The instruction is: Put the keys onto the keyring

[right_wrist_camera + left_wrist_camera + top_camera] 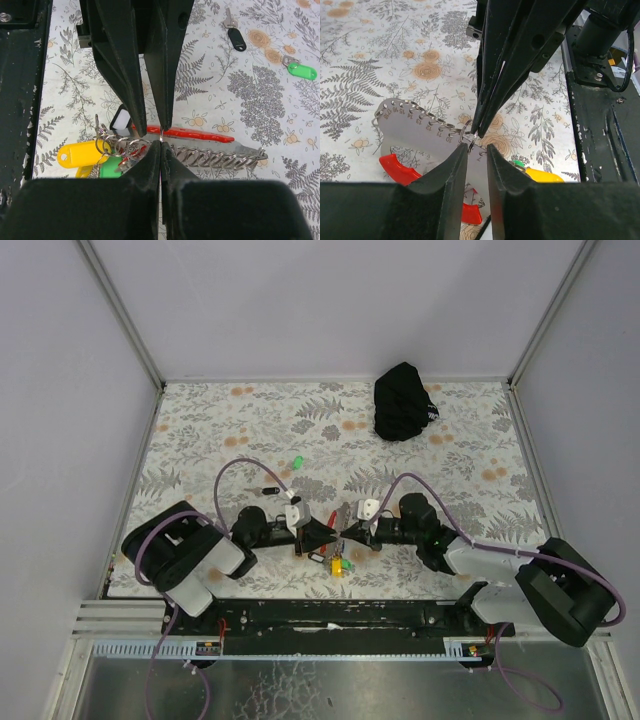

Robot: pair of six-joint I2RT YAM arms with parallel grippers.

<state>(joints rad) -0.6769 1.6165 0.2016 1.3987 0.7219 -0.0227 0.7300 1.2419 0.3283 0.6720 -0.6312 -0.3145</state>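
Note:
The keyring (pixel 336 560) lies between the arm bases: a red strap (pixel 200 134), a grey numbered plate (pixel 415 132) edged with silvery rings, and yellow tags (pixel 80 152). It also carries a green tag (pixel 111 169). My right gripper (pixel 160 142) is shut on a thin silvery ring (pixel 161 133) of the bunch. My left gripper (pixel 477 150) faces it tip to tip, its jaws a narrow gap apart around that ring. The loose green key (pixel 297 462) lies further back and also shows in the right wrist view (pixel 302 70). No blue key shows.
A key with a small black oblong tag (pixel 235 38) lies on the patterned cloth near the green key; it also shows in the top view (pixel 268 490). A black bag (pixel 403 400) sits at the back right. The black base rail (pixel 330 615) runs along the near edge.

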